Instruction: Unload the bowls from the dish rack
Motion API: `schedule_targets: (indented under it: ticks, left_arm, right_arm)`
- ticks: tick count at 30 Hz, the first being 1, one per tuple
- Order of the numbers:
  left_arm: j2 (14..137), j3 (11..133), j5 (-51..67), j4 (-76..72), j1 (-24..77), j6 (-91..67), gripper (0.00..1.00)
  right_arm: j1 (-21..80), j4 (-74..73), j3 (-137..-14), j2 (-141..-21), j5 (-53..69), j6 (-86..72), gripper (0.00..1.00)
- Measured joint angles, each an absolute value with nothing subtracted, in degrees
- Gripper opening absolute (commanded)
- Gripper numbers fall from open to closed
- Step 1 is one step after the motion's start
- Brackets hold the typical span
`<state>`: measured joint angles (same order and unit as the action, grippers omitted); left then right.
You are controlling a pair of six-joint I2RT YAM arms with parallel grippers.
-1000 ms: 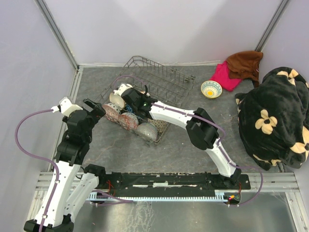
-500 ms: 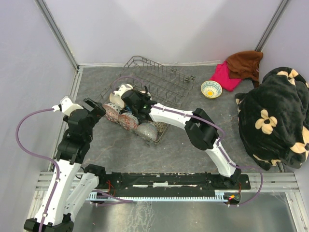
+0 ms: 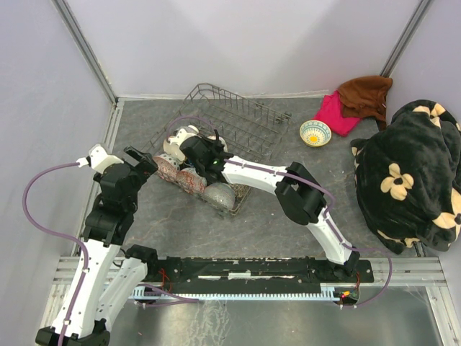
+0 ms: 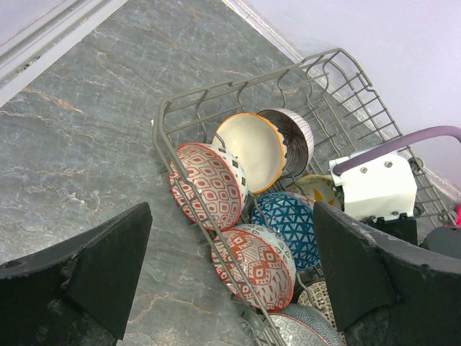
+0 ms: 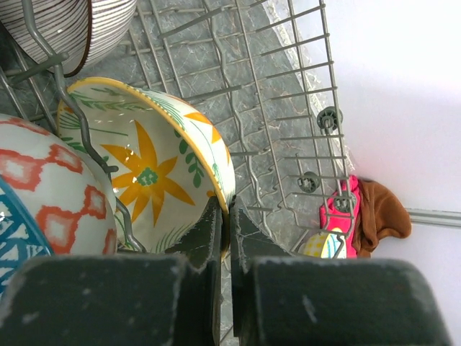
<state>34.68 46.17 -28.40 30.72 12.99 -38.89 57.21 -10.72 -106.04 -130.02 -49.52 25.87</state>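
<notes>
right tool (image 5: 227, 216): pinched on yellow-flower bowl (image 5: 155, 173) rim, apparently seated in dish rack (image 5: 288, 94) | left tool (image 4: 230, 252): wide, empty

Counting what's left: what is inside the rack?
In the rack: red bowl, cream bowl, striped bowl, blue bowl, orange-red bowl, grey bowl, and flower bowl pinched by the right claw. Its arm hides anything behind.

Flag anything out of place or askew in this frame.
The dish rack sits diagonal to the table edges. A black flowered blanket and pink cloth are heaped at the right, odd beside dishes. The bowls look intact.
</notes>
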Motion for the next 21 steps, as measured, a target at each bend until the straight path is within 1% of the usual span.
schedule_targets:
  ticks: [21]
  left_arm:
    - [34.4,46.2,-28.4,30.7,13.0,-38.9,0.99]
  right_arm:
    - [56.8,-7.4,-106.6,-123.3,-54.2,31.8,0.01]
